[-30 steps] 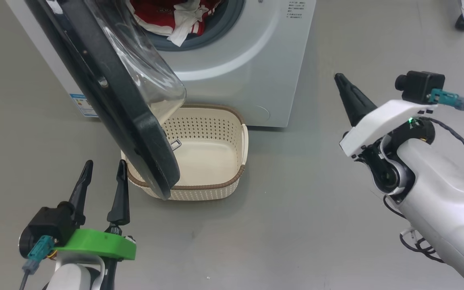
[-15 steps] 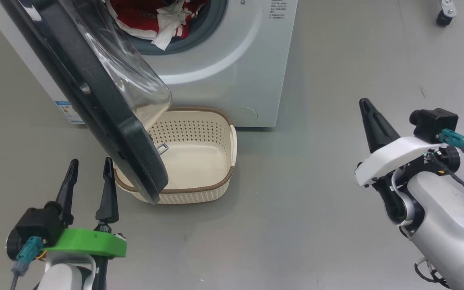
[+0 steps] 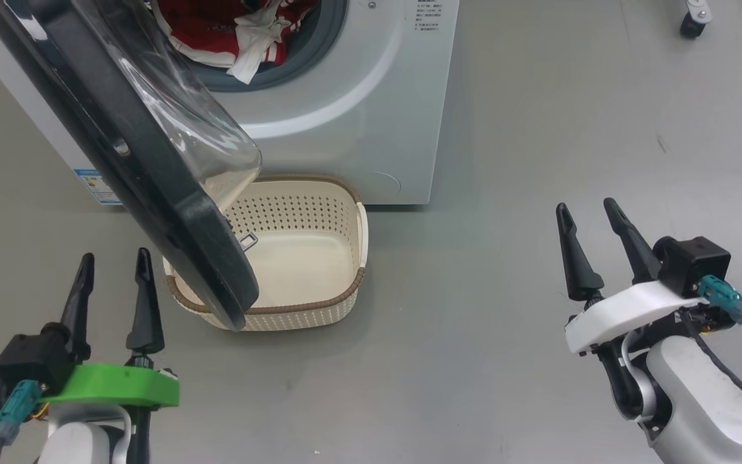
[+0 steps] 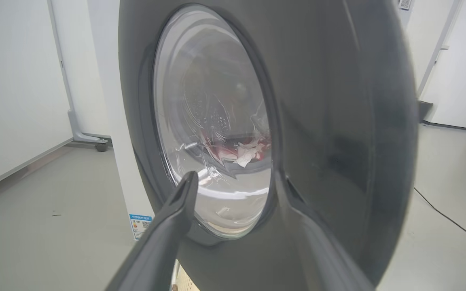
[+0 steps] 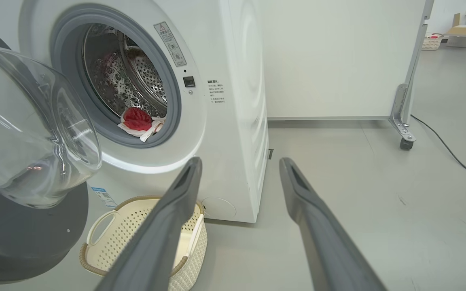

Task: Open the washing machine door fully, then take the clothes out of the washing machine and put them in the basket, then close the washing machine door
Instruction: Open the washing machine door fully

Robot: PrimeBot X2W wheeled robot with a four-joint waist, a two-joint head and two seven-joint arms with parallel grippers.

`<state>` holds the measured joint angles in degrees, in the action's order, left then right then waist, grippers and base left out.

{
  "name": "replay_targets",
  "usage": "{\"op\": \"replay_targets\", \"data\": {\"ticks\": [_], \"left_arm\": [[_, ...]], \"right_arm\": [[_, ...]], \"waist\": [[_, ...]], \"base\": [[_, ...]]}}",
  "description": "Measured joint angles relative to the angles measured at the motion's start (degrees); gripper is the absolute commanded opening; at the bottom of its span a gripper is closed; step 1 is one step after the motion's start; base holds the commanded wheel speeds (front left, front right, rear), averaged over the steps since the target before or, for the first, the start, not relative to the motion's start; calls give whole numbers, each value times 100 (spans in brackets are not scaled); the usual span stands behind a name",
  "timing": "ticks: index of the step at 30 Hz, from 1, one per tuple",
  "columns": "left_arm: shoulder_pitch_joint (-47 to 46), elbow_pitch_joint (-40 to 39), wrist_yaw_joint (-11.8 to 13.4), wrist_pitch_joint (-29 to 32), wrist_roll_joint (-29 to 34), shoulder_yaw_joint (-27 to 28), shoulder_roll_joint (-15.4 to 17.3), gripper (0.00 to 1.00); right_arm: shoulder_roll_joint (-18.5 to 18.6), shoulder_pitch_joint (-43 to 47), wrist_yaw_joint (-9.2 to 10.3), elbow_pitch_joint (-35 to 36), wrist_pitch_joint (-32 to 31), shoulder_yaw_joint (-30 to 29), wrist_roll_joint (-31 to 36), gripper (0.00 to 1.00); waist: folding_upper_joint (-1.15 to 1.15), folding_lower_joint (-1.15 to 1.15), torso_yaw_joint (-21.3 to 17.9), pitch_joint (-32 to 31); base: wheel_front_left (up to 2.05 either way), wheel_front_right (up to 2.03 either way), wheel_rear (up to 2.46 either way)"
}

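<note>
While the washing machine door [image 3: 165, 200] stands only partway open, you've got its black rim and glass bowl hanging out over the left side of the basket [image 3: 294, 319] in the head view. The basket sits on the floor [image 3: 474, 322] just in front of the washing machine [image 3: 358, 116], under the porthole. The clothes [image 3: 210, 32], red with white bits, are in the drum. One white piece droops onto the grey gasket [image 3: 316, 48].

Left gripper [image 3: 116, 254]: jaws spread, touching nothing. It's low at the robot's left, just beside the door's lower edge and the basket's left end. Its wrist view looks straight at the door's outer face, close up, and you can see the clothes through the glass.

Right gripper [image 3: 585, 204]: jaws spread, touching nothing, over bare floor well to the right of basket and machine. Its wrist view looks into the open porthole. You get the steel drum, red clothes at its lower lip, the basket below and the door's bowl at the left edge.
</note>
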<state>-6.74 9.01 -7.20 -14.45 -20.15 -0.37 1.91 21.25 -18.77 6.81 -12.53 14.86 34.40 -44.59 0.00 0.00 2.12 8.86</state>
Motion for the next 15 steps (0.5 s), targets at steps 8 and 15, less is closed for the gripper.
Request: {"op": "replay_targets", "data": {"ticks": [8, 15], "left_arm": [[30, 11, 0, 0, 1, 62, -1, 100], [183, 9, 0, 0, 18, 34, 0, 100]], "right_arm": [[-198, 600, 42, 320, 0, -568, 389, 100], [-402, 991, 42, 572, 0, -887, 753, 100]], "waist": [[0, 0, -93, -95], [0, 0, -118, -97]], "base": [[0, 0, 0], [0, 0, 0]]}}
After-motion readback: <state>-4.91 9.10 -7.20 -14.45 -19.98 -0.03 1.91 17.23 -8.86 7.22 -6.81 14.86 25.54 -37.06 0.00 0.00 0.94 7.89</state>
